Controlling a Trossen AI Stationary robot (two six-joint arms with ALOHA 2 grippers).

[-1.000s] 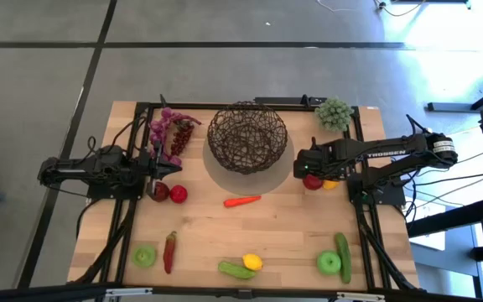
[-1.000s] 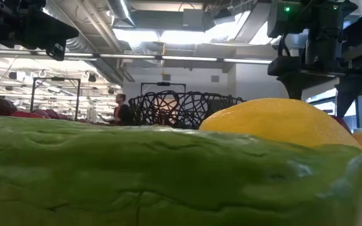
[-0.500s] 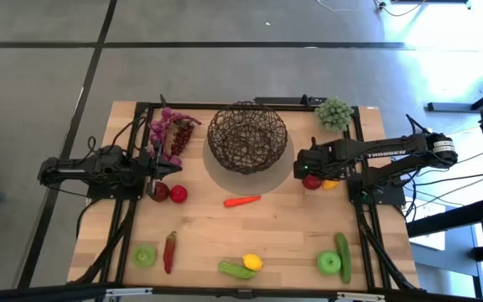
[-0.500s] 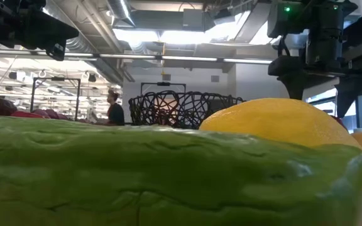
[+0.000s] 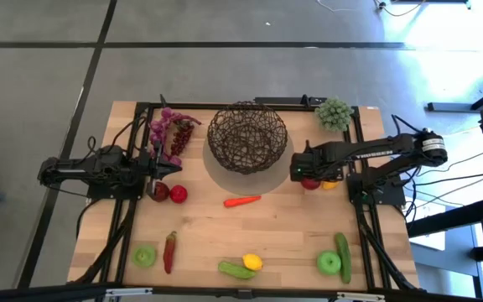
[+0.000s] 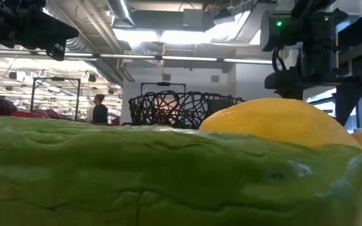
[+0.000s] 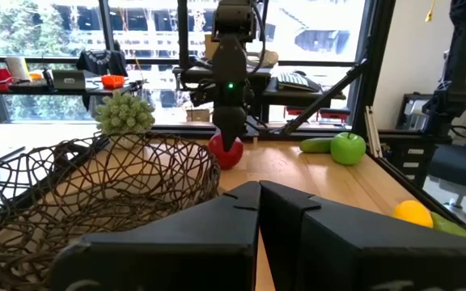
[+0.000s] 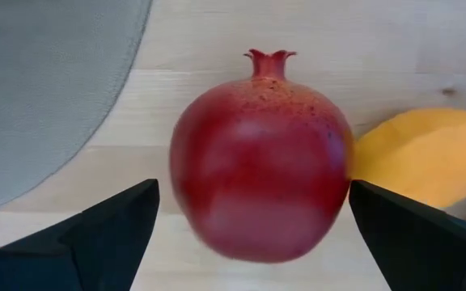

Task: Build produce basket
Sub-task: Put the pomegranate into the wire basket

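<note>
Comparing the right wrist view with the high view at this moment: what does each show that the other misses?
Only the right wrist view shows the red fruit's little crown and the open right claw with a finger on either side of it. Only the high view shows the empty basket, the carrot, the grapes and the left claw waiting shut. Both show that red fruit beside an orange-yellow piece on the table.

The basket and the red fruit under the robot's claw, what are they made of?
The basket looks like dark brown wire, bent into an open see-through tangle. The red fruit between the right gripper's open fingers seems to be plastic or foam: smooth, softly shiny, painted speckles, moulded crown.
</note>
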